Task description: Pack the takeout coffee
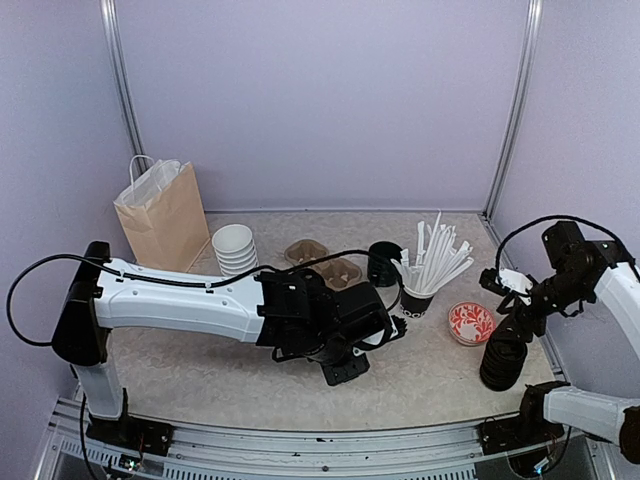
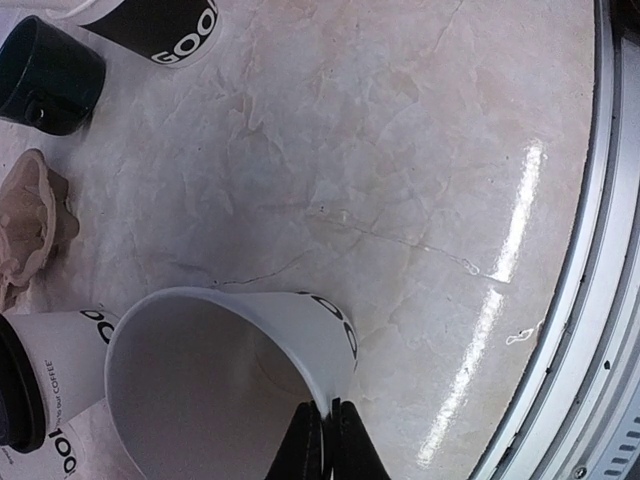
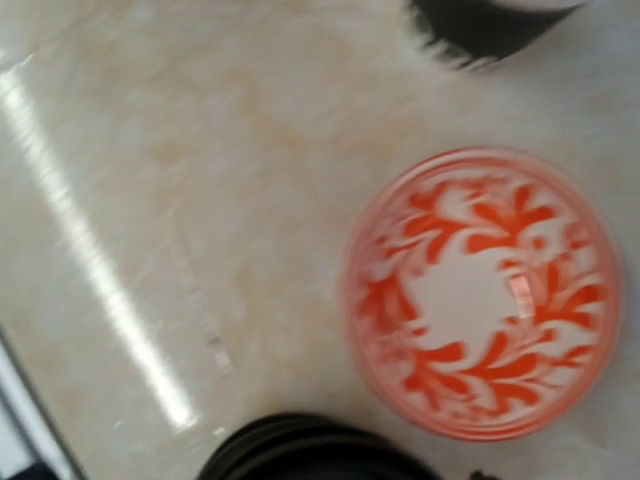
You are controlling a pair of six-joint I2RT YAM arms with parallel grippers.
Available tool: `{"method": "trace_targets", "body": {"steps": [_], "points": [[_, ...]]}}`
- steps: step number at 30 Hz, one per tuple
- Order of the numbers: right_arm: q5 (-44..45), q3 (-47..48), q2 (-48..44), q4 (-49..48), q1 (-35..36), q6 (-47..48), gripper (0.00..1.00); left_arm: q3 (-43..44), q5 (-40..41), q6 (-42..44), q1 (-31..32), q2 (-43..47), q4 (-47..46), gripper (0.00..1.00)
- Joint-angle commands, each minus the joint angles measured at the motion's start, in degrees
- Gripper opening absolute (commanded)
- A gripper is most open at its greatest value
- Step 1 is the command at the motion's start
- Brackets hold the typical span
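Observation:
In the left wrist view my left gripper [image 2: 328, 418] is shut on the rim of a lidless white paper cup [image 2: 240, 370] with black lettering, which tilts over the marble table. Beside it, at the lower left, lies a takeout coffee [image 2: 55, 375], a white printed cup with a black lid. From above, my left gripper [image 1: 347, 355] is at mid-table and the arm hides both cups. My right gripper [image 1: 512, 325] hangs over a stack of black lids [image 1: 500, 365]. Its fingertips just show in the right wrist view, on either side of the black lids [image 3: 320, 452] at the bottom edge.
A red patterned bowl [image 1: 471, 322] sits left of the lid stack. A black cup with white sticks [image 1: 418, 298], a brown cardboard tray [image 1: 325, 265], a dark green cup, stacked white cups [image 1: 235, 248] and a paper bag [image 1: 163, 215] stand behind.

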State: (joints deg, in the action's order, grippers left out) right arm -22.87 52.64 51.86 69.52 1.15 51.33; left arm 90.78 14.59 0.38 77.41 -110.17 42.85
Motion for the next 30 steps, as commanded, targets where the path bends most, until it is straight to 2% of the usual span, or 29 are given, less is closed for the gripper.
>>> {"method": "trace_targets", "body": {"steps": [1, 5, 8, 14, 17, 25, 30], "points": [[-1.4, -1.3, 1.5, 6.1, -0.6, 5.6, 0.63, 0.5, -1.1, 0.2, -0.3, -1.2, -0.7, 0.12], [-0.1, -1.9, 1.1, 7.6, -0.6, 7.0, 0.68, 1.1, -1.0, -0.1, -0.2, -1.5, -0.3, 0.26], [2.6, -3.0, 0.7, 7.6, -0.6, 7.1, 0.70, 2.0, -0.9, -0.1, -0.1, -1.5, 0.1, 0.32], [7.4, -4.7, -0.3, 6.6, -0.6, 5.4, 0.69, 4.3, 0.6, -1.8, 0.6, 0.2, -0.7, 0.47], [7.5, -4.2, 0.2, 6.5, -0.6, 4.8, 0.67, 5.2, 1.3, -1.8, 0.4, 1.2, -1.5, 0.49], [6.7, -5.4, 2.4, 5.4, -0.6, 4.2, 0.54, 5.8, 3.3, -3.2, 0.0, 1.3, -2.9, 0.50], [6.5, -6.1, 3.5, 4.8, 0.0, 3.5, 0.52, 5.5, 3.7, -4.4, -0.1, 2.3, -4.4, 0.50]]}}
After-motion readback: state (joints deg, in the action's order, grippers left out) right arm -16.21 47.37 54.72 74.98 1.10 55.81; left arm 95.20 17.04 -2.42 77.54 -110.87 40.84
